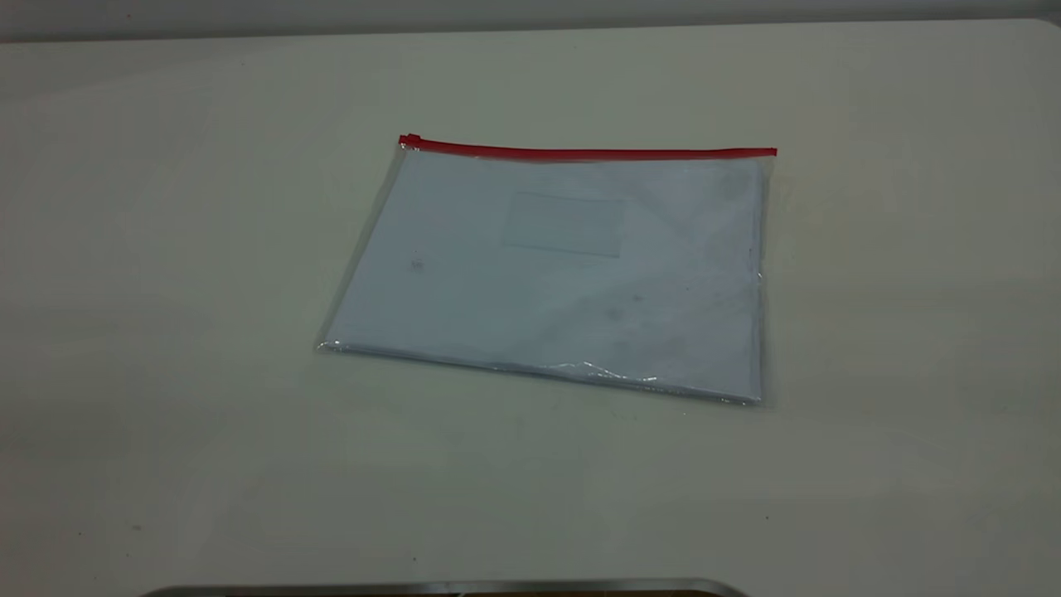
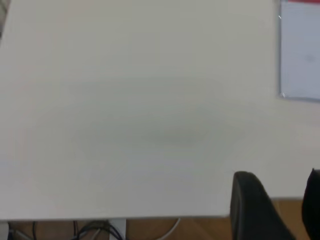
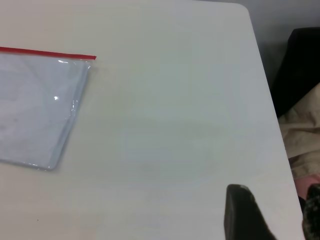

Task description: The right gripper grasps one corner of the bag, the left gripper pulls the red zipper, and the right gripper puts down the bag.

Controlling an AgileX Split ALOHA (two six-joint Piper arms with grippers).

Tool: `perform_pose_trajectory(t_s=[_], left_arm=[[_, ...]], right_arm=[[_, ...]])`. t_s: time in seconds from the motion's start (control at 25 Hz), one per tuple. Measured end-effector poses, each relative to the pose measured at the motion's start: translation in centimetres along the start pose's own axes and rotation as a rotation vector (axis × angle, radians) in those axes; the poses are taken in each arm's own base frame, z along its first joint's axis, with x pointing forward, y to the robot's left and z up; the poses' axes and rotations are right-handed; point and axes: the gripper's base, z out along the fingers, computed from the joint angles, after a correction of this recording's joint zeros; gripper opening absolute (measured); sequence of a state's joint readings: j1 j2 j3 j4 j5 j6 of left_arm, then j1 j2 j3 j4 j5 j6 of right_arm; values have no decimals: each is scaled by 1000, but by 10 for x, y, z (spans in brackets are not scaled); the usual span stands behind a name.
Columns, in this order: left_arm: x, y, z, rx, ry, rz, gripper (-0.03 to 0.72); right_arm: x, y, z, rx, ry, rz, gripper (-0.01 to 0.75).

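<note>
One bag (image 1: 555, 274) flat on the table (image 1: 166, 249), one red zipper (image 1: 588, 152) along its far long edge, slider tab (image 1: 409, 140) at the left end. One card pocket (image 1: 564, 224) visible (paper inside). Left gripper (image 2: 280, 210) and right gripper (image 3: 270, 215): both sets of jaws parted, holding nothing, over the table's near edge, bag well apart from both. Corner (image 3: 90, 58) untouched.
</note>
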State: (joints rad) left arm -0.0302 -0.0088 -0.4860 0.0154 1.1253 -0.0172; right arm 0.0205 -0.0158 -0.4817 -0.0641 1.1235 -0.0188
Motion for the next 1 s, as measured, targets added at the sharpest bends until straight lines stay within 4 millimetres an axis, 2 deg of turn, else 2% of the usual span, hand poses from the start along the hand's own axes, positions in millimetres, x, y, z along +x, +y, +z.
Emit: perform_pose_trajectory(t_s=[1.0], left_arm=[[1,-1,-1,-44,-4,-35,316]], right_arm=[[0,0,0,0,1,0,330]])
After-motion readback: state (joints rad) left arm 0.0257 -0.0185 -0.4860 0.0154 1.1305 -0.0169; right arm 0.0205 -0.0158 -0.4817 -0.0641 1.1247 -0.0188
